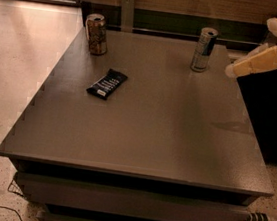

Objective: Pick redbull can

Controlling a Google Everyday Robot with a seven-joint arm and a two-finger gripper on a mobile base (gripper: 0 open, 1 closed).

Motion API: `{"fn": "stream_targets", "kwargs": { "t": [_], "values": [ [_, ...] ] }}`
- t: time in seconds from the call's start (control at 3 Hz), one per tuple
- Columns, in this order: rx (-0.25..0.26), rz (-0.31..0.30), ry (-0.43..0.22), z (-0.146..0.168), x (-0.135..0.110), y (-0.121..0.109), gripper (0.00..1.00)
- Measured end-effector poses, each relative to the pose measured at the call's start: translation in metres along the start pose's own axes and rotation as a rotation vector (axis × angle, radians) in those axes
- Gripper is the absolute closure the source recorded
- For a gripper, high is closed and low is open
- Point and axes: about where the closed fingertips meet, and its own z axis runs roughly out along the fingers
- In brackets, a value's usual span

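The redbull can [204, 49], slim, silver and dark blue with a silver top, stands upright at the far right of the grey table [146, 128]. My gripper [232, 70] reaches in from the right edge of the view, its pale tip a short way to the right of the can and apart from it. It holds nothing.
A wider brownish-orange patterned can [96, 34] stands at the table's far left corner. A black snack bar [107, 83] lies on the table left of centre. A dark wall with a wooden strip runs behind the table. Light floor lies to the left.
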Motion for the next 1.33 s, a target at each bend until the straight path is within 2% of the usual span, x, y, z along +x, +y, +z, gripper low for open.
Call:
{"fn": "stream_targets", "kwargs": {
  "t": [0.33, 0.67, 1.0, 1.33],
  "values": [
    [0.068, 0.099, -0.054, 0.019, 0.016, -0.030, 0.00],
    [0.114, 0.180, -0.120, 0.052, 0.031, -0.061, 0.00],
    [0.103, 0.228, -0.161, 0.095, 0.041, -0.072, 0.00],
    [0.056, 0.248, -0.188, 0.129, 0.045, -0.074, 0.00]
  ]
}}
